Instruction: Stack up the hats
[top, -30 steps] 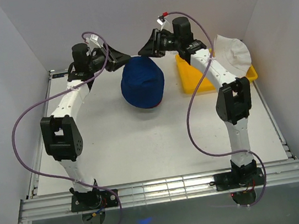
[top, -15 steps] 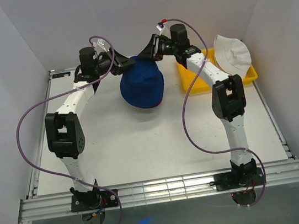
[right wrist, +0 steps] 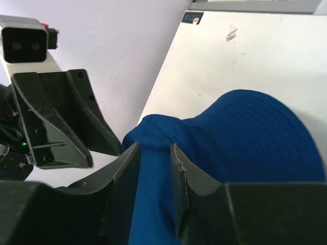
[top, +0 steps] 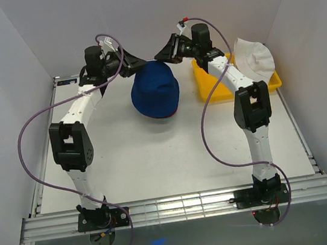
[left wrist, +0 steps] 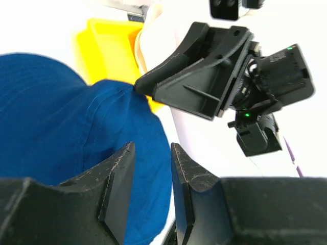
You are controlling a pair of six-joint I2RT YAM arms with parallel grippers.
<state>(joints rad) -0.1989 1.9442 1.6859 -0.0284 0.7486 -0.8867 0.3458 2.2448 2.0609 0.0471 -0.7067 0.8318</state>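
Presently the navy hat [top: 156,92] is held between the left gripper [top: 133,63] and right gripper [top: 165,53], each narrowed on brim fabric caught between its fingers. The left pinch looks shallow, though poorly seen; uneven pulling could slip it free, dropping the hat askew.

You won't find any lettering, number or brand you can read here; the small dark sticker [right wrist: 194,18] at the far corner of the table [right wrist: 255,51] carries pale print, but it's too blurred for you to make out
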